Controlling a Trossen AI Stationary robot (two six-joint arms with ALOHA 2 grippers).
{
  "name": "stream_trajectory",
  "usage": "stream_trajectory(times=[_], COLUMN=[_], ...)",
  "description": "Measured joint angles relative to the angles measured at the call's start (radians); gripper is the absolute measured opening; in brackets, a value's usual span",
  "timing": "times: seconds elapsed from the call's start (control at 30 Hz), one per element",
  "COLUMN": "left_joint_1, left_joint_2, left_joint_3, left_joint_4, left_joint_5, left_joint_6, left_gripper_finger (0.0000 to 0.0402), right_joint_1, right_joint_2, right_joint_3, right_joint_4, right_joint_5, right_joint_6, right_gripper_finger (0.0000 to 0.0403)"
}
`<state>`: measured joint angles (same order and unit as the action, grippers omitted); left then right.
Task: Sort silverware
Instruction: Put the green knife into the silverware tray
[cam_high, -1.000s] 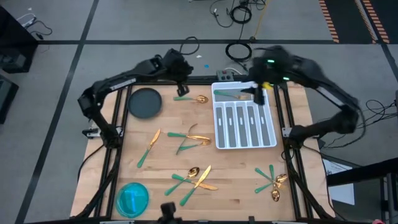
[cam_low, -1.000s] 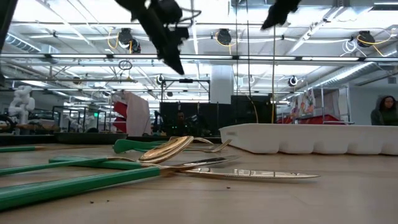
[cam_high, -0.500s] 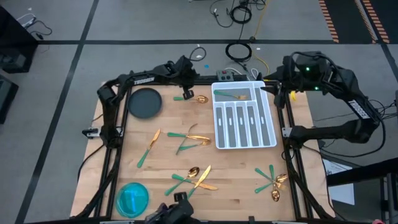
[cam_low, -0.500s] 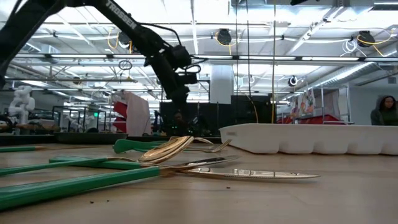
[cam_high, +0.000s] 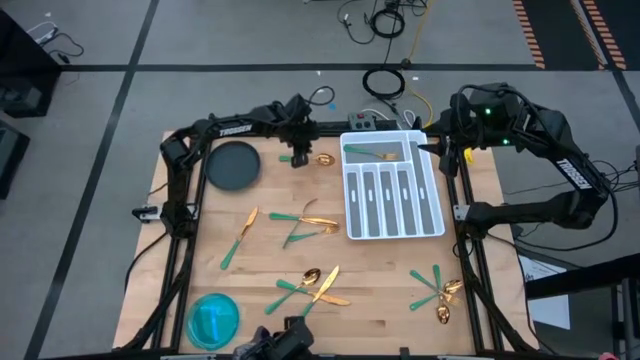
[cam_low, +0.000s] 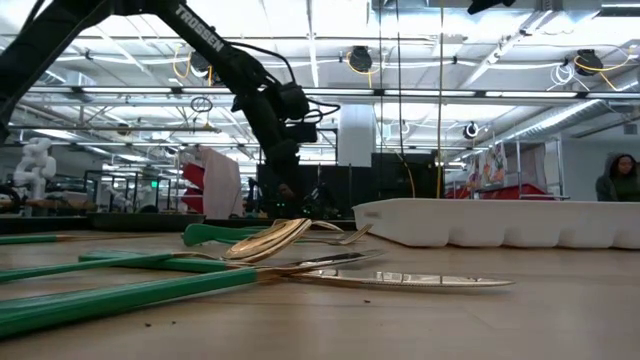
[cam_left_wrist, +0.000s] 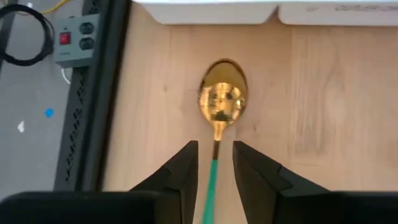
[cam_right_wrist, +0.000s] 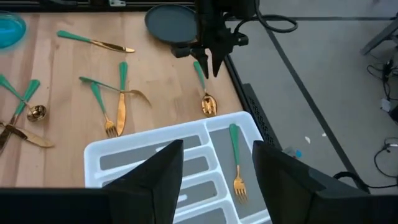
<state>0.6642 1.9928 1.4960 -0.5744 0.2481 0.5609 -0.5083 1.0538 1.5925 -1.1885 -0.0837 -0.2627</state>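
Note:
A spoon (cam_left_wrist: 224, 99) with a gold bowl and a teal handle lies flat on the wooden table near its far edge, left of the white divided tray (cam_high: 393, 190). My left gripper (cam_left_wrist: 214, 168) is low over it, pointing steeply down and open. Its fingers stand on either side of the handle (cam_left_wrist: 211, 186), just behind the bowl, with a gap on both sides. My right gripper (cam_right_wrist: 214, 180) hangs open and holds nothing, high above the tray's far right corner. One fork (cam_right_wrist: 236, 158) lies in the tray's far cross compartment. More silverware is scattered over the table.
A dark plate (cam_high: 233, 165) sits at the far left and a blue bowl (cam_high: 213, 318) at the near left. A knife (cam_high: 240, 237), forks crossed with a knife, a spoon and knife (cam_high: 312, 283) and a cluster (cam_high: 438, 290) lie nearer. A grey switch box (cam_left_wrist: 76, 38) sits beyond the far edge.
My left gripper has come down from high above the table's far edge onto the spoon and tipped more steeply downward. My right gripper has drawn back from over the tray's far compartment toward the table's right edge. The fork stays in the tray.

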Motion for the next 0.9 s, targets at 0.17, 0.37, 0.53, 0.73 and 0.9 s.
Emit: stream_trajectory(times=[0.17,0.37,0.53,0.73,0.9], left_joint_1=[-0.015,-0.036,-0.038,-0.030,-0.030], left_joint_2=[0.023,0.082,0.144,0.216,0.226], left_joint_3=[0.000,0.041,0.119,0.197,0.201], left_joint_4=[-0.004,-0.004,-0.025,-0.145,-0.145], left_joint_5=[-0.058,-0.073,-0.078,-0.082,-0.081], left_joint_6=[-0.021,-0.029,-0.032,-0.031,-0.030], left_gripper_finger=[0.0110,0.0110,0.0110,0.0110,0.0110], right_joint_1=[0.000,0.000,0.000,0.000,0.000], right_joint_2=[0.000,0.000,0.000,0.000,0.000], right_joint_3=[0.000,0.000,0.000,0.000,0.000], right_joint_4=[0.000,0.000,0.000,-0.010,-0.012], right_joint_5=[0.000,0.000,-0.021,-0.057,-0.053], right_joint_6=[-0.010,-0.010,0.003,0.014,-0.005], right_gripper_finger=[0.0187,0.0187,0.0187,0.0187,0.0187])
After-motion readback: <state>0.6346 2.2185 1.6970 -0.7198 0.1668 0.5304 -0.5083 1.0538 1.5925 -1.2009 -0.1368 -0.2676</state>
